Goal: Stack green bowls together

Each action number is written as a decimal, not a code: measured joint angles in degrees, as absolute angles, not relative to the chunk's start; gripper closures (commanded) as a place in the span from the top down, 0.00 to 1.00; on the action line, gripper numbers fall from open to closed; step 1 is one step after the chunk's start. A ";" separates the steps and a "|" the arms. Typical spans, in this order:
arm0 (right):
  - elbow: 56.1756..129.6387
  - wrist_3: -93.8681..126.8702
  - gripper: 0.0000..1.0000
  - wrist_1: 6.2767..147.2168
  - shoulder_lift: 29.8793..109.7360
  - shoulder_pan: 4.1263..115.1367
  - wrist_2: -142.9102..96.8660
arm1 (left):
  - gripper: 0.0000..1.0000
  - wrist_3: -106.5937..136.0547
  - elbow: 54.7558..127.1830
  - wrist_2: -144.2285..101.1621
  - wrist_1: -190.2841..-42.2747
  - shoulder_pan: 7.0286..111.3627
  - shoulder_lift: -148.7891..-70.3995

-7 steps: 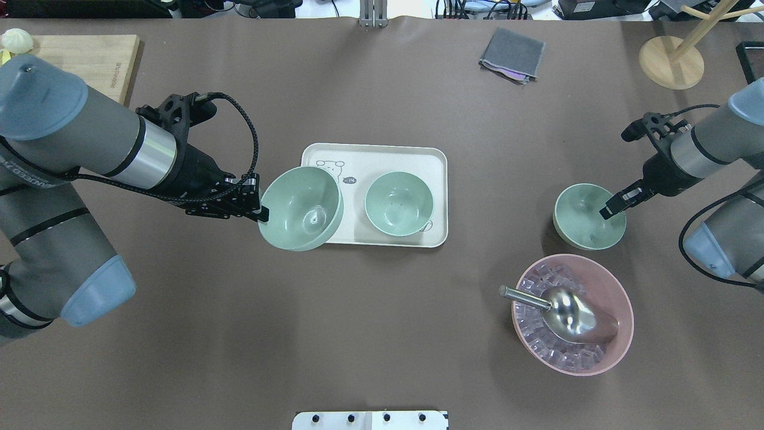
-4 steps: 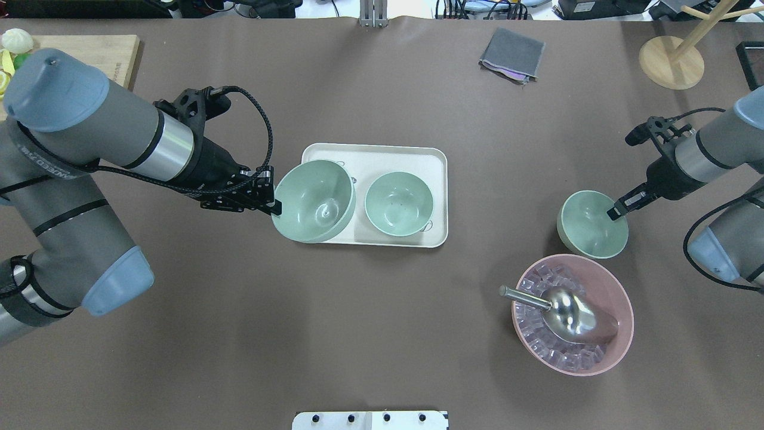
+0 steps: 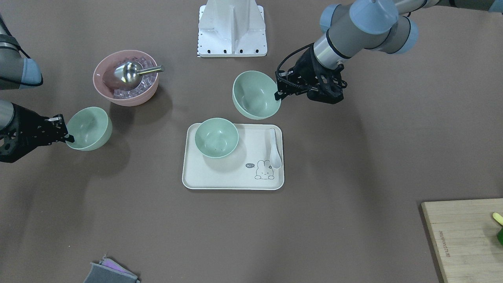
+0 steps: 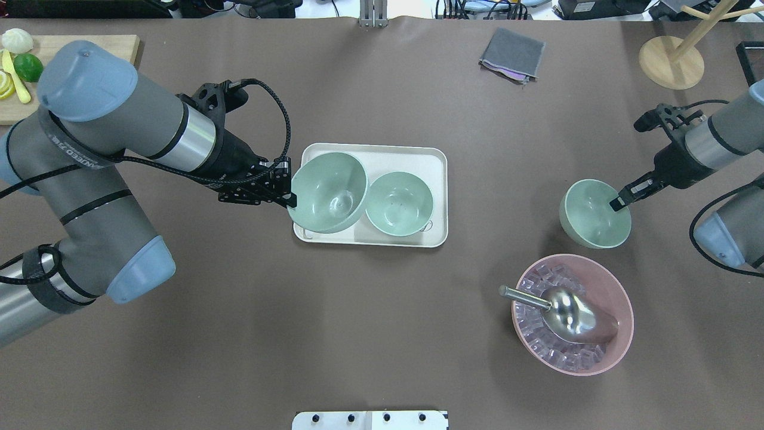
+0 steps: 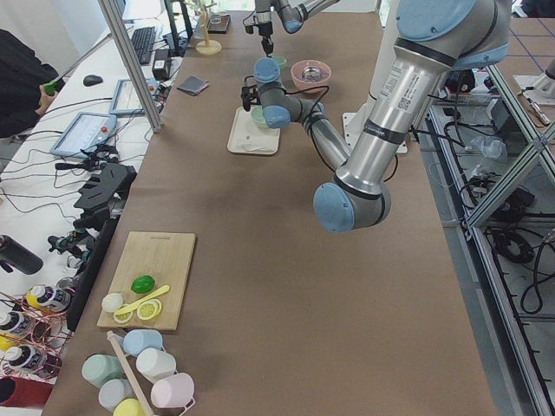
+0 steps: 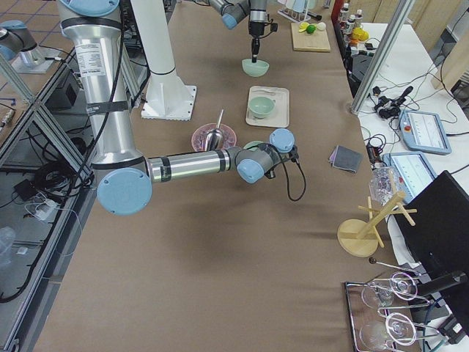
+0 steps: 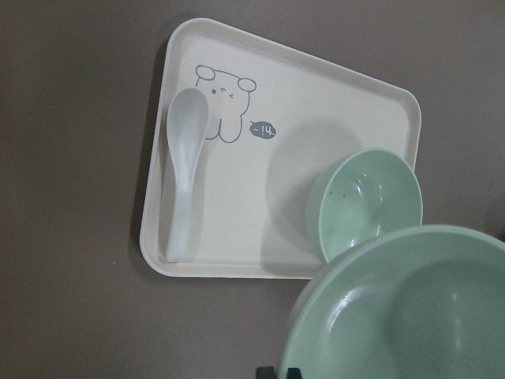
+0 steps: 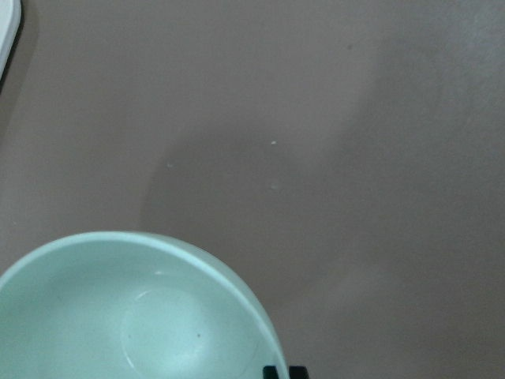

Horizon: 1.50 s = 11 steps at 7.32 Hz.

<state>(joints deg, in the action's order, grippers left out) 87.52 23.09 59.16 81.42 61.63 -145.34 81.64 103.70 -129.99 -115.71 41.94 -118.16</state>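
Three pale mint-green bowls. One bowl (image 4: 399, 203) (image 3: 216, 137) sits on the cream tray (image 4: 382, 154), also in the left wrist view (image 7: 367, 204). My left gripper (image 4: 290, 200) (image 3: 278, 95) is shut on the rim of a second bowl (image 4: 329, 191) (image 3: 254, 94) (image 7: 410, 308), held in the air over the tray's left part. My right gripper (image 4: 616, 204) (image 3: 70, 138) is shut on the rim of the third bowl (image 4: 594, 214) (image 3: 88, 127) (image 8: 134, 312), lifted above the table at the right.
A pink bowl (image 4: 621, 334) with ice cubes and a metal scoop (image 4: 567, 310) stands near the right bowl. A white spoon (image 3: 275, 151) (image 7: 183, 170) lies on the tray. A grey cloth (image 4: 512, 55), a wooden stand (image 4: 671, 62) and a cutting board (image 4: 77, 45) lie at the far edge.
My left gripper has carried its bowl rightward over the tray, toward the bowl there. My right gripper has lifted its bowl and shifted slightly right.
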 measured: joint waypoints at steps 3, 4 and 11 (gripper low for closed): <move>86.18 24.32 0.00 60.88 78.21 65.69 -145.26 | 0.00 82.79 100.10 -129.35 -116.97 41.41 -121.06; 86.03 26.57 0.00 61.29 76.99 66.07 -145.29 | 0.00 84.44 97.81 -127.35 -120.32 40.37 -122.14; 86.05 31.17 0.00 61.36 74.71 66.41 -145.96 | 0.00 88.19 85.31 -118.00 -131.48 34.18 -128.19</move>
<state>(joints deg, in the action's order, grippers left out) 86.05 31.17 61.36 74.71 66.41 -145.96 88.19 85.31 -118.00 -131.48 34.18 -128.19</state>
